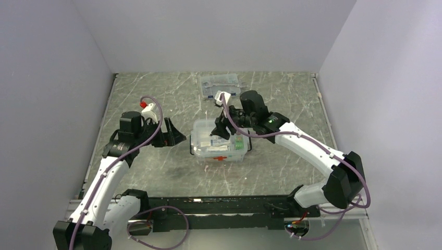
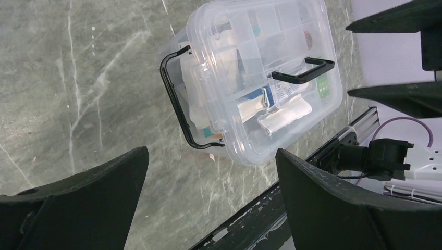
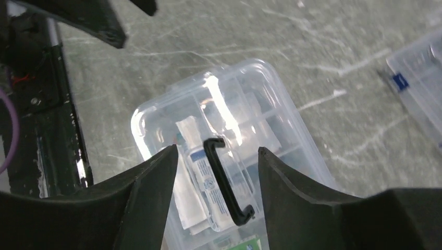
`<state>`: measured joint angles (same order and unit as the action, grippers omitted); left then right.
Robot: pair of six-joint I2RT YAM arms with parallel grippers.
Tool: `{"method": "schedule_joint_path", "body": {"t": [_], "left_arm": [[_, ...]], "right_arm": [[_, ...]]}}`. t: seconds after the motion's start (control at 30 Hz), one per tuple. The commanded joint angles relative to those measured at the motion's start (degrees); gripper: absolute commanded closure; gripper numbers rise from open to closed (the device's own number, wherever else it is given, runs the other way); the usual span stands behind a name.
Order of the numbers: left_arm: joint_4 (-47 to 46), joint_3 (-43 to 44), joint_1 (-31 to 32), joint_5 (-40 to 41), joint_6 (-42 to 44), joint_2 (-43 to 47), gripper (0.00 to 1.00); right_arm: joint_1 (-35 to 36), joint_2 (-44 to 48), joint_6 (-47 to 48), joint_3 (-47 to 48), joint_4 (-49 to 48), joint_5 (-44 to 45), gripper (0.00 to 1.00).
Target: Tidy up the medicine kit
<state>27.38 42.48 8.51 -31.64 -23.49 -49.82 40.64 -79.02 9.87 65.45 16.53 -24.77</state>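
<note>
Top external: grey marbled table (image 1: 156, 99), lavender walls (image 1: 208, 31); left claw (image 1: 176, 133) and right claw (image 1: 224, 128) both released.

We see a grey, marble-patterned surface (image 1: 156, 166) streaked with pale veins, closed in on three sides by plain white panels (image 1: 208, 31). Directly on it, near the middle, sits the clear kit (image 1: 213, 148). Well apart from that, toward the far edge, lies a flatter clear case (image 1: 219, 85) with blue marks.

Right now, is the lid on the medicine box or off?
On. The clear lid with its black handle covers the box edge to edge.
</note>
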Motion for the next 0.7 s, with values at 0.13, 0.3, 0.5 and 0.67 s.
{"method": "schedule_joint_path", "body": {"t": [0.13,0.3,0.5,0.67], "left_arm": [[-2.24,-0.59,0.19,1.84,-3.32,-1.77,0.01],[-2.09,-0.96,0.11,3.57,-5.60,-2.73,0.01],[-3.13,-2.89,-0.39,4.90,-8.78,-3.18,0.01],[-5.80,-4.92,-1.44,3.18,-10.87,-4.52,0.01]], "right_arm": [[-1.59,1.77,17.42,-5.35,-11.01,-20.15,0.00],[-3.84,-3.87,25.53,-1.60,-6.03,-25.91,0.00],[-4.73,-8.53,28.80,0.66,-6.16,-26.70,0.03],[-4.70,-9.97,27.38,-1.33,-11.57,-27.25,0.04]]}}
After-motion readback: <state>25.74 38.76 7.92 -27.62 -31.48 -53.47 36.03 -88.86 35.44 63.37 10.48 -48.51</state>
